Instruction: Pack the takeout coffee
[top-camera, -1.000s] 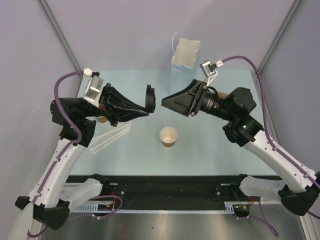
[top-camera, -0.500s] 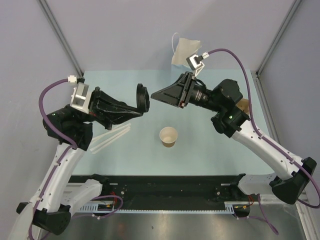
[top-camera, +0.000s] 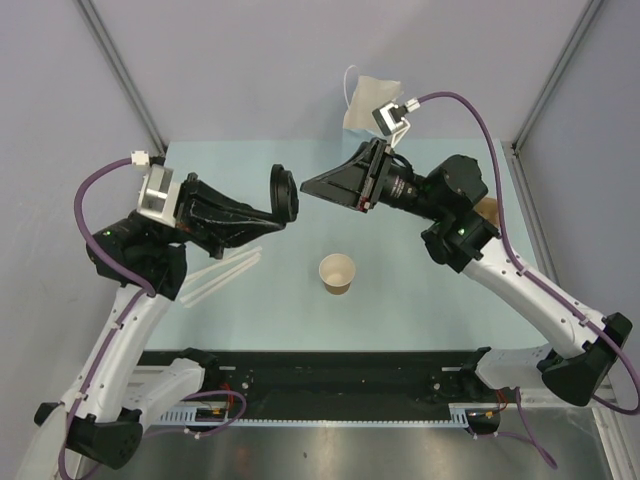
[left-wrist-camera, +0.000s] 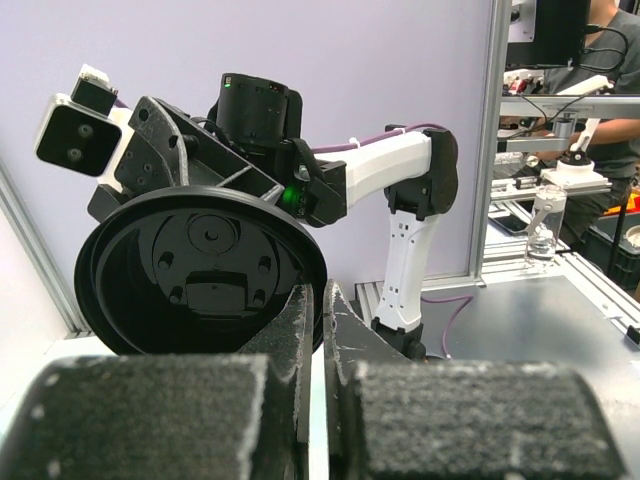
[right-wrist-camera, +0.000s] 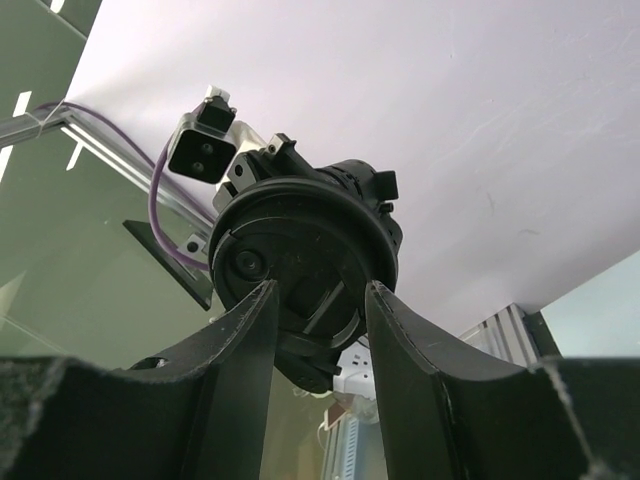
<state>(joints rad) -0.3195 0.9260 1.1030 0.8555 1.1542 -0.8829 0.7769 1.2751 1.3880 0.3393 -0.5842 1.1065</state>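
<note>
1. The paper cup stands upright and unlidded at the middle of the pale table, where it stood a second ago.
2. Its black lid is in the air behind and left of the cup, on edge. It sits slightly further left than a second ago.
3. The left gripper is clamped on the lid's lower rim. Its arm reaches in from the left, raised and roughly level.
4. The right gripper has slid left and now points at the lid's face from just beside it. Its fingers stand apart and hold nothing.
5. A white paper bag stands at the table's far edge.
</note>
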